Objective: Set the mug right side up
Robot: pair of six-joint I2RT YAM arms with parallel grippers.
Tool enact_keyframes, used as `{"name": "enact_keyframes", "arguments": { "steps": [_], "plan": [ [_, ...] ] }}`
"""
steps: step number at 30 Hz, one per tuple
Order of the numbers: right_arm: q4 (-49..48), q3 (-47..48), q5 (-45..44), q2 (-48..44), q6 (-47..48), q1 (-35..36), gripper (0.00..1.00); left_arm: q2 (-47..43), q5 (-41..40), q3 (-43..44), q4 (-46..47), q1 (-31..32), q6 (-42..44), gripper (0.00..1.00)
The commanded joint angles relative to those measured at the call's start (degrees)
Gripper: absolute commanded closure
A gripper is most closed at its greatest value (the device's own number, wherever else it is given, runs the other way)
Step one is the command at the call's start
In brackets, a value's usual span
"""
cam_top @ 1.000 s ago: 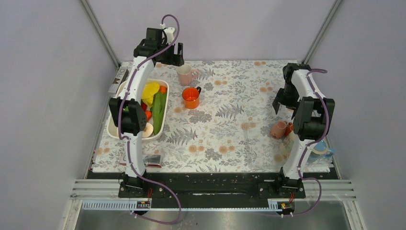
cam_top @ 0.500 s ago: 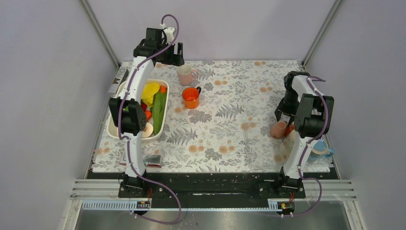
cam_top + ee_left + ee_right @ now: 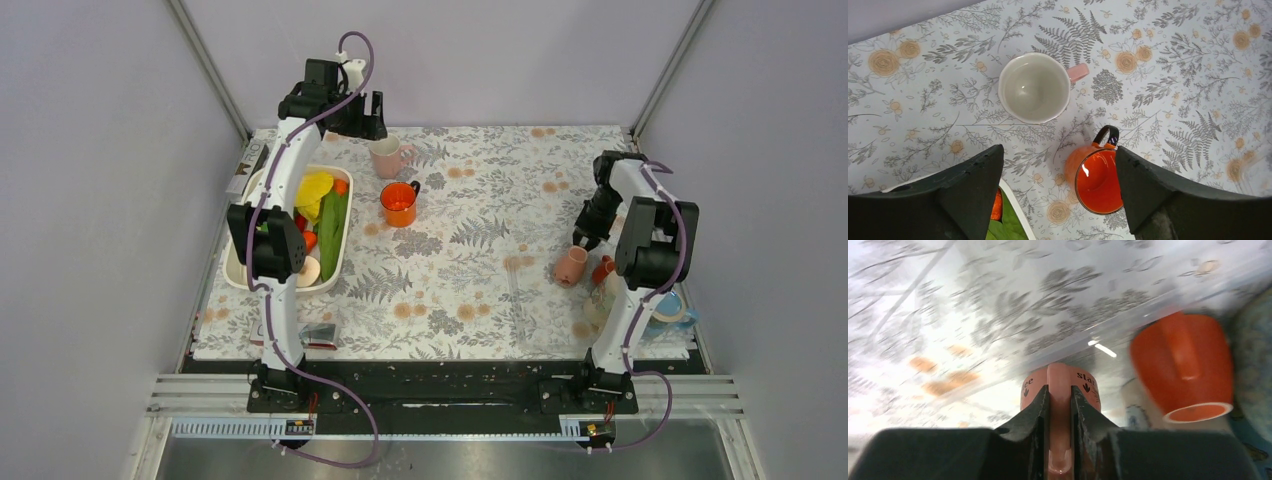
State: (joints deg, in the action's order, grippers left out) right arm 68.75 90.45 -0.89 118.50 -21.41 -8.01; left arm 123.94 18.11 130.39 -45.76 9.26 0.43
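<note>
Mug [image 3: 571, 266] is over on the right side of the flowery surface [image 3: 480, 290]. It's salmon pink, and from above it looks tipped rather than standing straight. Can't tell whether it's touching the surface or hanging just off it.

The right end effector [image 3: 1059, 395] is clenched on the mug's handle. In the wrist view both fingers [image 3: 1038, 405] squeeze the pink handle between them, and the mug's body sits just past them with some black lettering and little arrows on it. That view is pretty blurry otherwise. A small orange cup [image 3: 1183, 370] is just beside the mug, standing upside down.

The left end effector [image 3: 1058, 152] is way off at the back left, hanging above the surface with its fingers spread wide and nothing in them. Under it stand a pink cup [image 3: 1034, 88] with a white inside, mouth up, and a glossy orange cup [image 3: 1098, 180] with a black handle, near each other but not touching.
</note>
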Motion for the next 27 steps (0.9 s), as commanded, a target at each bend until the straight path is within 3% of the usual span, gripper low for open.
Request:
{"name": "enact_keyframes", "arguments": {
  "steps": [1,6,12,16,18,20,25,26,27],
  "plan": [
    [-4.8,0.8,16.6,-11.6,6.5,2.1,1.0,-4.1,7.7,1.3,-0.4,-0.3,0.5,0.16],
    [-12.7,3.8,27.5,-21.1,9.4,8.8,1.0,-5.4,22.9,2.6,-2.5,0.1,2.3,0.14],
    [-42.9,4.4,31.6,-30.0,0.5,19.2,1.0,-7.9,38.9,5.2,-4.7,3.4,-0.2,0.06],
    [-66.7,-0.3,31.3,-33.2,-8.3,21.8,1.0,-10.0,49.0,4.1,-0.1,6.9,-9.0,0.01],
    [-73.1,-1.0,30.8,-33.6,-11.2,22.3,1.0,-11.0,52.7,1.4,6.8,8.3,-16.2,0.01],
    [-76.4,-1.2,30.8,-33.5,-13.2,22.3,1.0,-12.0,55.5,-3.0,20.6,9.1,-28.3,0.01],
    [-77.4,0.2,31.8,-32.9,-14.2,22.7,1.0,-10.2,59.1,-12.0,75.0,11.5,-71.6,0.05],
    [-77.5,0.4,31.9,-32.9,-14.3,22.7,1.0,-8.7,59.6,-9.8,75.4,12.1,-73.2,0.09],
    [-77.5,0.6,31.7,-33.0,-14.3,22.7,1.0,-8.2,58.9,-7.8,67.5,12.5,-69.4,0.11]
  ]
}}
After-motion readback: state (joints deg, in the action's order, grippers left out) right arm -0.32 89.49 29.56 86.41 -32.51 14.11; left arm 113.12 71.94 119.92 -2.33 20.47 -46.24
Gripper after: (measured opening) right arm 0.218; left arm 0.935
